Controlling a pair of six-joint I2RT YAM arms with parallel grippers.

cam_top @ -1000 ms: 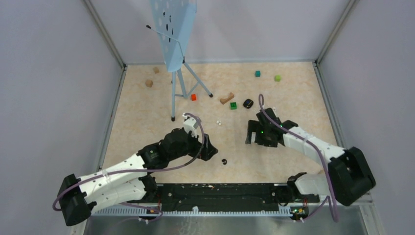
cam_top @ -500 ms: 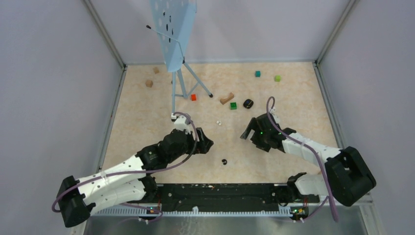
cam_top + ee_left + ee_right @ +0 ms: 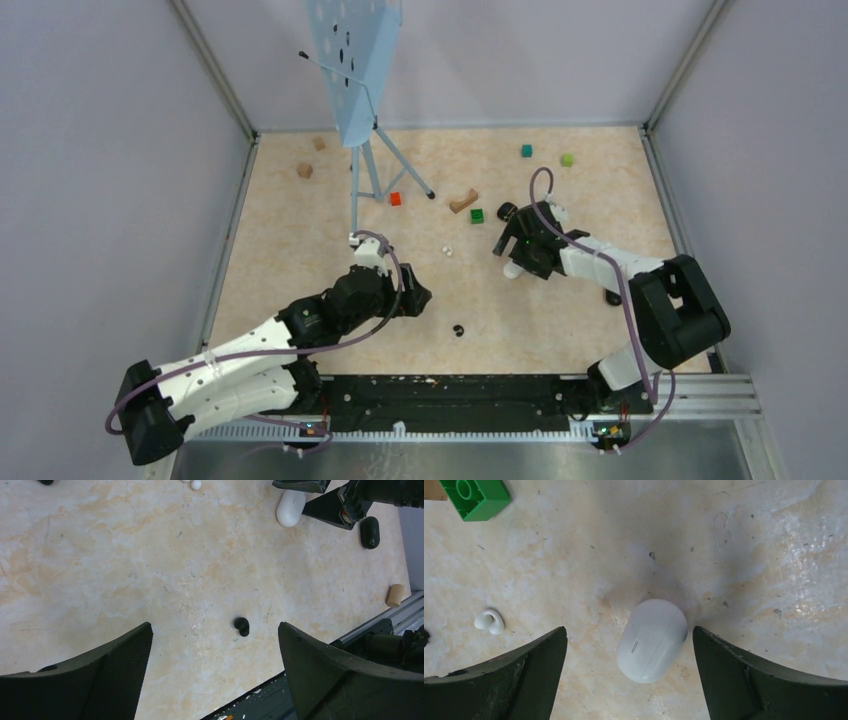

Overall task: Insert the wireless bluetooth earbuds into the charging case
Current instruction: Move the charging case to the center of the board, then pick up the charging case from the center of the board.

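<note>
Earbuds lie loose on the table (image 3: 300, 260). A white one (image 3: 446, 250), a tiny curled bud, sits near the table's middle. A glossy black earbud (image 3: 242, 626) lies alone toward the near edge, about midway along it. The white charging case (image 3: 652, 640) is a smooth rounded pebble with its lid shut. It lies flat to the right of the middle, in the gap of the right gripper (image 3: 629, 632), whose jaws are spread wide and touch nothing. The left gripper (image 3: 214, 630) hangs released as well, with nothing between its fingers and the black earbud on the table below its gap.

The right wrist view shows the white earbud (image 3: 490, 621), and a green block (image 3: 474, 497) is cut off at its top corner. From above, the right arm partly covers the white charging case and a black oval thing (image 3: 506, 210) toward the far edge. Another black oval (image 3: 370, 532) lies to the right of the case, too small to make out.
</note>
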